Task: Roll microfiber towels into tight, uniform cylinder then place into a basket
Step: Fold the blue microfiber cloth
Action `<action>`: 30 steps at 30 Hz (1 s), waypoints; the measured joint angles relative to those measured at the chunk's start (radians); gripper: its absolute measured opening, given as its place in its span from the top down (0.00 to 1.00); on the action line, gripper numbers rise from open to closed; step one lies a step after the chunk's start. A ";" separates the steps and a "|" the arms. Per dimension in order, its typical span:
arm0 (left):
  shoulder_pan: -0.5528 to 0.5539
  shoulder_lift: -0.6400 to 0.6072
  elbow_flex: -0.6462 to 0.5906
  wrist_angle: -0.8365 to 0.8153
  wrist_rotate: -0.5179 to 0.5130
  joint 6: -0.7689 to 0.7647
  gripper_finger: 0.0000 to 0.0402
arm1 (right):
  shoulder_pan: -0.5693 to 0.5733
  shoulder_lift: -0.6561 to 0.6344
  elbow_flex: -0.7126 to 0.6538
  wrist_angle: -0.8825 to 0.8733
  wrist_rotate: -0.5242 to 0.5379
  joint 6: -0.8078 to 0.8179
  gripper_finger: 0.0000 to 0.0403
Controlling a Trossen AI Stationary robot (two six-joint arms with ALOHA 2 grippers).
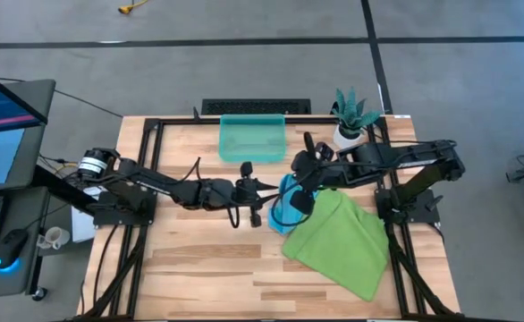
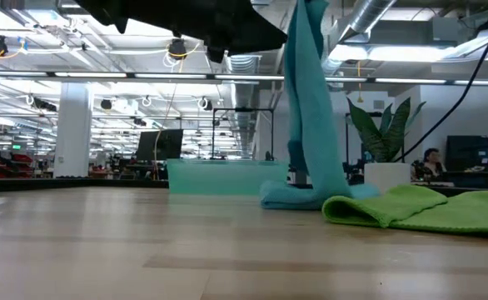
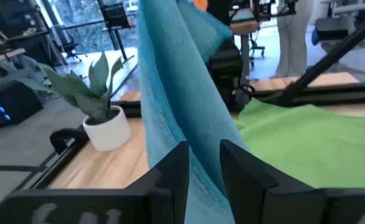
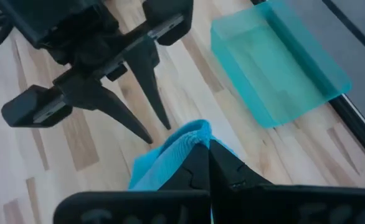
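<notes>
Holding the blue towel (image 1: 286, 204) up by one pinched edge, just right of centre in the high view, with the right pincer (image 4: 206, 144) clenched on the cloth. Hanging as a long strip in the low view, upper centre down to a crumpled foot on the tabletop (image 2: 186, 242). Left pincer (image 3: 202, 163) parted and level with the hanging strip, cloth just beyond its fingertips, not yet squeezed as far as can be judged.

Probably the step in hand: getting the blue towel spread flat before rolling. Best done by taking a second edge with the left pincer, drawing both apart until the cloth goes taut, then lowering onto bare wood at lower left of the high view. Keeping clear of the green towel (image 1: 338, 241), spread flat at lower right centre with the blue towel's foot touching its near edge. Starting the roll from a straight edge, tight from the first turn.

Basket (image 1: 252, 137) at upper centre of the high view, open and holding nothing, well apart from both towels. White potted plant (image 1: 351, 121) to its right.

No brand, label or readable writing anywhere.
</notes>
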 joint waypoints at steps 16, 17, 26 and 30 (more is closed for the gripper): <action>0.074 0.000 0.000 -0.008 -0.006 0.004 0.80 | -0.014 0.000 0.000 0.053 -0.030 -0.024 0.99; 0.078 0.000 0.000 -0.016 -0.006 0.004 0.80 | -0.014 0.000 0.000 0.055 -0.033 -0.026 0.99; 0.095 0.000 0.000 -0.205 -0.019 -0.028 0.80 | -0.013 0.000 0.000 0.054 -0.052 -0.026 0.99; 0.095 0.000 0.000 -0.286 -0.022 -0.047 0.80 | -0.012 0.000 0.000 0.053 -0.052 -0.026 0.99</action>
